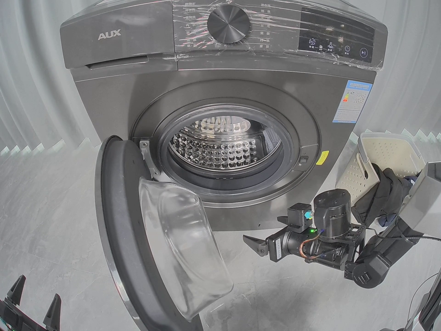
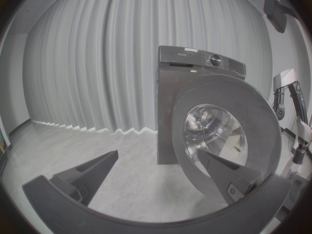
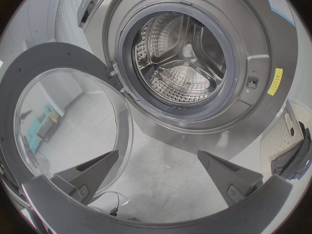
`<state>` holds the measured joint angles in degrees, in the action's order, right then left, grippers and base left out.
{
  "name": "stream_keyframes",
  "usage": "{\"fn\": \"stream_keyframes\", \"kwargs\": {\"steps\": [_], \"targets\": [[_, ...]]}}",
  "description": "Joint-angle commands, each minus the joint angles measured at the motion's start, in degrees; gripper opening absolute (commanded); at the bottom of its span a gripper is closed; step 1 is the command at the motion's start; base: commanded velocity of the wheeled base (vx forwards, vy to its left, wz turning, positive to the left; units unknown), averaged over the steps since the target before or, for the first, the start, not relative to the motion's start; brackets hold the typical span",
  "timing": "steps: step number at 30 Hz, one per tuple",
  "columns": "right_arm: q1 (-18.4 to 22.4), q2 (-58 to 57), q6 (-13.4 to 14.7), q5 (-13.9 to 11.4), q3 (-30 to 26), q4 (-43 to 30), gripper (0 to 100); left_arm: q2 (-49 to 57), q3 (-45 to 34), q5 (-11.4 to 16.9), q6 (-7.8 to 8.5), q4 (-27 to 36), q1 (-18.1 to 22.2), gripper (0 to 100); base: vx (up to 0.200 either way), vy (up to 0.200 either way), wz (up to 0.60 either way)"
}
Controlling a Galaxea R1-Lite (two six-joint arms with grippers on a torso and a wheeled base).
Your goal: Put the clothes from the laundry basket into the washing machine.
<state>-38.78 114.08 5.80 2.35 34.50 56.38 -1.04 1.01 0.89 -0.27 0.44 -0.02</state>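
the right claw, spread and empty, points away from the clothes in the laundry basket beside its arm.

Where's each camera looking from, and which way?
Head: up high, looks down at the washing machine; left gripper and right gripper show.
Left wrist: on left arm, faces the outside of the open door; own fingers show.
Right wrist: on right arm, faces the drum; own fingers show.
Head and right wrist both see the laundry basket.

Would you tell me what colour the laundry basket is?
The laundry basket is off-white, best seen in the head view.
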Motion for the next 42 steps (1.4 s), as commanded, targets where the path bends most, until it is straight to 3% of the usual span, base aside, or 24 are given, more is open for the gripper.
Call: {"fn": "stream_keyframes", "kwargs": {"steps": [1,15,23,29,42], "targets": [[-0.6,1.9,0.0,-0.1,0.5,0.2,100,1.0,-0.9,0.0,0.0,0.0,0.0,100,-0.2,0.0,0.0],[-7.5,4.3,1.0,-0.2,2.0,2.7,100,1.0,-0.9,0.0,0.0,0.0,0.0,100,0.0,0.0,0.0],[-5.5,4.9,1.8,-0.5,7.5,1.9,100,1.0,-0.9,0.0,0.0,0.0,0.0,100,0.0,0.0,0.0],[-2.5,8.5,1.6,-2.4,12.8,1.4,100,1.0,-0.9,0.0,0.0,0.0,0.0,100,-0.133,0.0,0.0],[-6.6,15.0,0.5,-2.3,18.0,0.4,100,1.0,-0.9,0.0,0.0,0.0,0.0,100,-0.031,0.0,0.0]]}}
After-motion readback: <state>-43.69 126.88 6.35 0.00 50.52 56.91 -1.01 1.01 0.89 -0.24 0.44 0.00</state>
